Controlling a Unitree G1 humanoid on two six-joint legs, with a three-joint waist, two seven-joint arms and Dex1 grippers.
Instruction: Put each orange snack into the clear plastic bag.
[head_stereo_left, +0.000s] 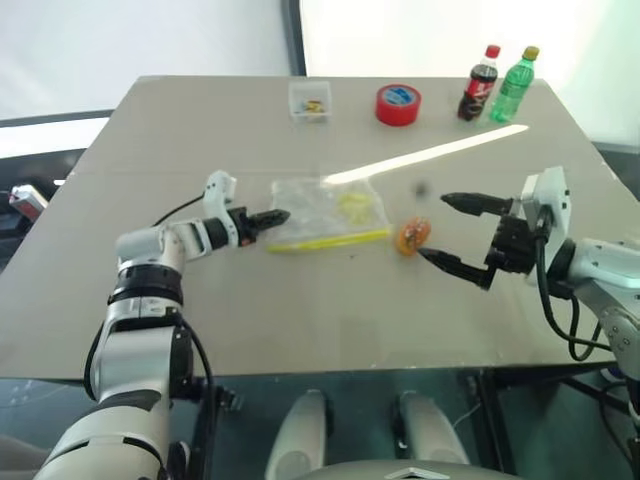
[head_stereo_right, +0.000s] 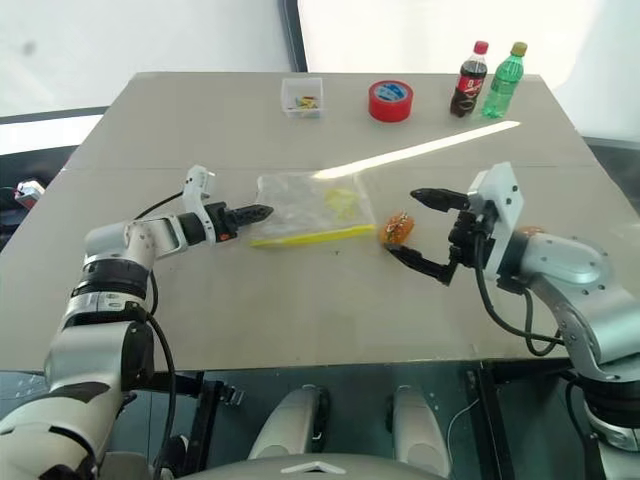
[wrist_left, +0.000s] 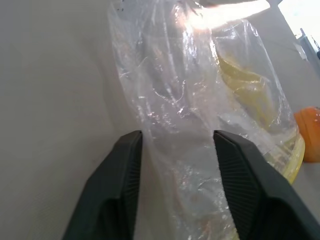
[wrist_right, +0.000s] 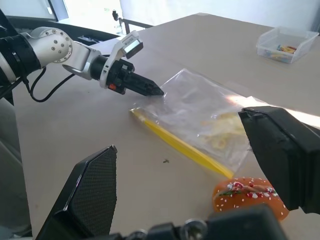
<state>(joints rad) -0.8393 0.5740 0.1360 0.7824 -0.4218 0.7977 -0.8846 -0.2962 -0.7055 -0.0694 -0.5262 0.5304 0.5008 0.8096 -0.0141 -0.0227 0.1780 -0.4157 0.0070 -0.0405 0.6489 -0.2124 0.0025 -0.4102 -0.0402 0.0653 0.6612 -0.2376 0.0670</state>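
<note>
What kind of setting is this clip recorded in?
Probably a robot test room, not a home: one plain grey table carries staged items, namely a red tape roll, two drink bottles and a small clear box, with white screens behind.

The clear plastic bag (head_stereo_left: 325, 213) lies flat near the middle of the table (head_stereo_left: 300, 320), with my left gripper (head_stereo_left: 272, 218) at its left edge and my left fingers (wrist_left: 125, 170) either side of that end. Just right of the bag, off its near right corner, lies one orange snack (head_stereo_left: 412, 236). My right gripper (head_stereo_left: 450, 230) is just right of the snack, jaws spread wide. Along the far edge stand, left to right, a small box (head_stereo_left: 310, 100), a tape roll (head_stereo_left: 398, 104), a cola bottle (head_stereo_left: 479, 83) and a second bottle (head_stereo_left: 513, 85).
</note>
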